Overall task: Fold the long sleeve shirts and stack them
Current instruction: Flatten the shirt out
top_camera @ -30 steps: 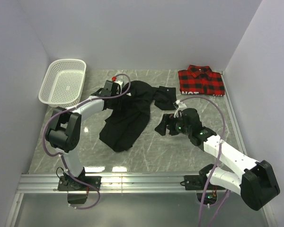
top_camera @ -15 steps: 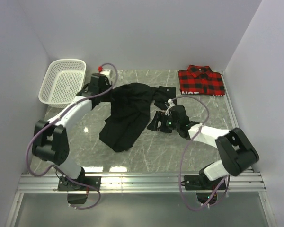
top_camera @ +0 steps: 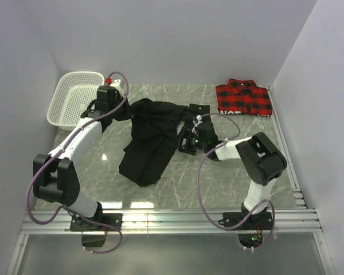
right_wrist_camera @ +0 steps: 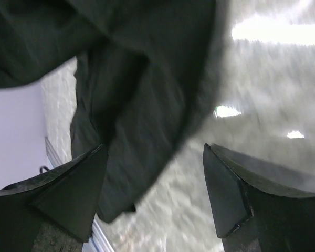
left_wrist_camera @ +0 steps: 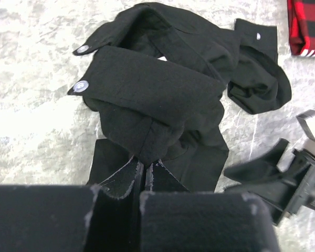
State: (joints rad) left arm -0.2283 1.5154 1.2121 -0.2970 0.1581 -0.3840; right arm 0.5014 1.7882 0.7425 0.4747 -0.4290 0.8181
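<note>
Walls (top_camera: 172, 40) of plain pale lilac close the bench (top_camera: 178, 186) on its left, far and right sides, and a metal rail (top_camera: 172, 220) runs along the near edge, where the left arm (top_camera: 74, 143) and the right arm (top_camera: 258, 157) are bolted. The grey marble-patterned top shows bare in front of the black shirt and along the right side. Two long sleeve shirts lie on it: one black shirt (top_camera: 152, 137), crumpled in the middle, and one red-and-black plaid shirt (top_camera: 243, 98), folded flat in the far right corner, well apart. One white mesh basket (top_camera: 74, 100) sits in the far left corner. The left gripper (left_wrist_camera: 145, 170), pressed together, pinches a fold of the black shirt near the basket. The right gripper (right_wrist_camera: 155, 173) stands spread wide, low over that shirt's right edge. Three small pale buttons (left_wrist_camera: 81, 86) show on the black cloth.
</note>
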